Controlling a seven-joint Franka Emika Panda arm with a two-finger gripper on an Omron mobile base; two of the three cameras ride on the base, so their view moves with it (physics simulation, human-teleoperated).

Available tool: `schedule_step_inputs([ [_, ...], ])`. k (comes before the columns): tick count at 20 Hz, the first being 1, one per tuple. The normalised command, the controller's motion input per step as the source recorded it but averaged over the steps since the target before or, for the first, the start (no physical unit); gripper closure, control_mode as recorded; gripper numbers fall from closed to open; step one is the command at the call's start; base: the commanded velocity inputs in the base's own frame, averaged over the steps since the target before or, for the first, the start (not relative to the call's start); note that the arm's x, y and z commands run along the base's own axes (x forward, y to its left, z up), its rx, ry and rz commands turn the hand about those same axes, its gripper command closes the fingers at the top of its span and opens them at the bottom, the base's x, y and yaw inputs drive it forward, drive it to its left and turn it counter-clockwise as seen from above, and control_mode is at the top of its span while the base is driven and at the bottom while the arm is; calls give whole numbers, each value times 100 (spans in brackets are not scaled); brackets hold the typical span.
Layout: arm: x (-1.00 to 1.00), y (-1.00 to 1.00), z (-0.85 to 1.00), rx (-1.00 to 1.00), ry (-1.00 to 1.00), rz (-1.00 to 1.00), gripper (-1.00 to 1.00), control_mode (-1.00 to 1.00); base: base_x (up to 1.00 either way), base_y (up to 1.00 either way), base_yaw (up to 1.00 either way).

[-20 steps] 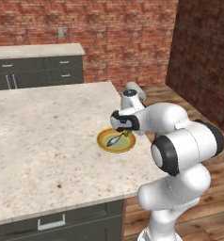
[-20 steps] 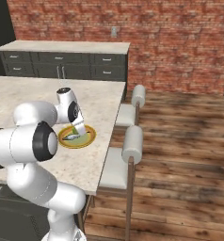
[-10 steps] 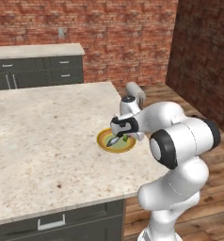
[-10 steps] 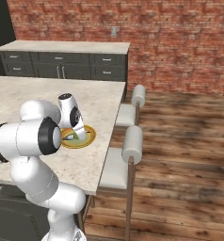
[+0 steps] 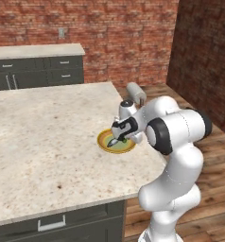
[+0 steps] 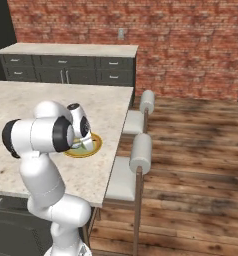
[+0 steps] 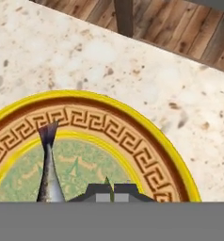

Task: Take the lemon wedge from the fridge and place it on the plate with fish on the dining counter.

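In the left base view, the white arm reaches from the lower right over the large island counter with a beige speckled stone top [image 5: 43, 142], and its two-finger gripper [image 5: 117, 140] hangs directly above the small round yellow plate with a brownish rim [image 5: 105, 144], which lies near the counter's right edge. In the right base view, the same plate [image 6: 93, 146] lies partly behind the arm's forward joints, close to the counter edge that faces two grey padded stools [image 6: 138, 150] on the wooden floor (the gripper tips are too small to resolve here). In the hand view, the plate rim [image 7: 147, 141] shows a brown key-pattern band around a green centre, and the slim dark fish [image 7: 49, 174] lies on the plate left of the gripper [image 7: 110, 189]. The dark finger tips [image 7: 125, 189] stand clenched on a tiny yellow-green lemon wedge [image 7: 107, 184], a sliver showing between them, just above the plate's centre.
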Motion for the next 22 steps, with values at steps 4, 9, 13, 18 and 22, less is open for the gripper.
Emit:
schedule_step_inputs([
  [4, 53, 0, -9, 0, 0, -10, 100, -100, 0, 0, 0],
  [9, 31, 0, -4, 0, 0, -6, -100, -100, 0, 0, 0],
  [13, 2, 0, 3, 1, 0, -1, -100, -100, 0, 0, 0],
  [18, -67, 28, 98, 5, 8, -3, -100, -100, 0, 0, 0],
  [22, -100, 22, 100, 10, 1, -1, -100, -100, 0, 0, 0],
])
